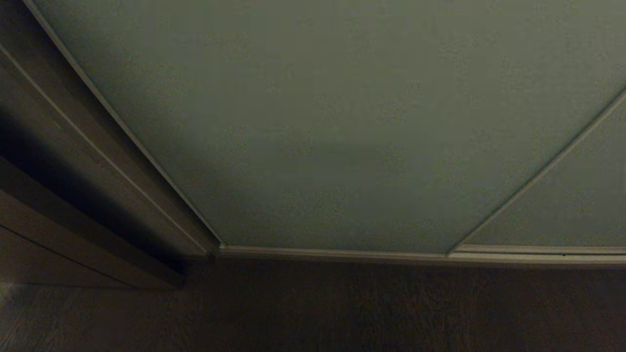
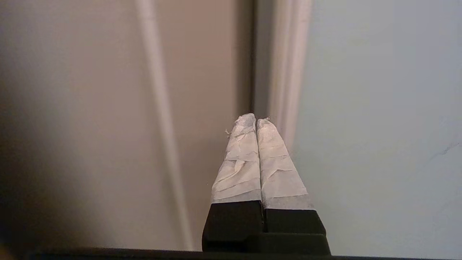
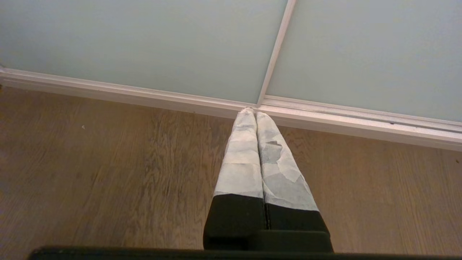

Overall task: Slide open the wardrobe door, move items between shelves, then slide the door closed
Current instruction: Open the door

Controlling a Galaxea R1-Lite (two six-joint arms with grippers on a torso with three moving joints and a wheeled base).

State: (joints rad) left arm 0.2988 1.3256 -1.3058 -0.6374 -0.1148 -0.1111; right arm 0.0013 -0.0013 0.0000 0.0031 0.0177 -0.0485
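Wood-grain plank floor (image 3: 108, 180), mid-brown, runs up to a pale cream bottom track (image 3: 144, 95) along the wardrobe front. At the robot's left, a brownish-beige side panel (image 2: 202, 72) with a thin pale vertical strip (image 2: 158, 90). Head view dim; wrist views evenly lit.

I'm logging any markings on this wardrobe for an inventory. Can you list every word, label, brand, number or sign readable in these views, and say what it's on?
None: no view shows any text.
Sliding wardrobe door: plain pale grey-green panel, no label or brand.
Its cream frame edge: bare.
Wooden floor: grain only.
Left gripper and right gripper: pale wrapping on black, shut, no print.
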